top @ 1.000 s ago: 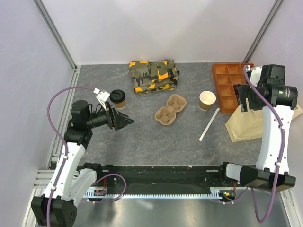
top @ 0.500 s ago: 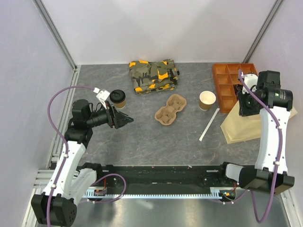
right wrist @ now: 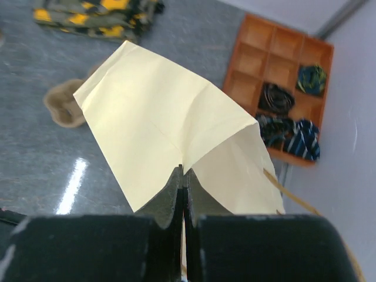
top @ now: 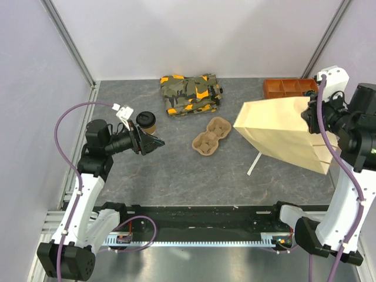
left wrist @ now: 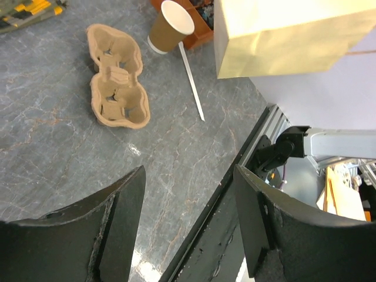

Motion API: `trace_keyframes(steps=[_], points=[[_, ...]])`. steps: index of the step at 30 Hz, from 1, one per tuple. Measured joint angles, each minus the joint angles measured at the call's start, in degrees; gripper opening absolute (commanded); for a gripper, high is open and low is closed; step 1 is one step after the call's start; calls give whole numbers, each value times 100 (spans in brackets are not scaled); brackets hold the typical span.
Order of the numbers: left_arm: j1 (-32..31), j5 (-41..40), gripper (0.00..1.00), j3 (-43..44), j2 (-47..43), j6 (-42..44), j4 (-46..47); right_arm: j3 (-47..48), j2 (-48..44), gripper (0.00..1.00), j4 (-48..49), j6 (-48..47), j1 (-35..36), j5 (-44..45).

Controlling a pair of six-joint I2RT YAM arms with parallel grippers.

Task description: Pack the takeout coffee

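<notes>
The takeout coffee (top: 145,122), a tan cup with a black lid, stands upright at the left of the table. My left gripper (top: 155,143) hovers just to its right, pointing toward the table's middle. Its jaws are open (left wrist: 189,176) with nothing between them, and the coffee does not show in the left wrist view. My right gripper (right wrist: 183,171) is shut on a fold of the pale paper bag (right wrist: 158,123). The bag (top: 276,132) hangs in the air over the right side of the table.
A two-hole pulp carrier (top: 211,136) lies mid-table. A lidless tan cup (left wrist: 170,26) and a white stick (left wrist: 191,82) sit under the raised bag. A folded camouflage cloth (top: 190,94) lies at the back. An orange compartment tray (right wrist: 282,64) sits at the back right.
My right gripper closed on the paper bag and lifted it off the table, swinging it up and left over the lidless cup and tray. The left arm barely moved.
</notes>
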Motion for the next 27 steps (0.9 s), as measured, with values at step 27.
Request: trace_keyframes(steps=[27], points=[[1467,-866,68,1349,155,-492,-1215,704,1696,0,1178,-328,6164,-640]])
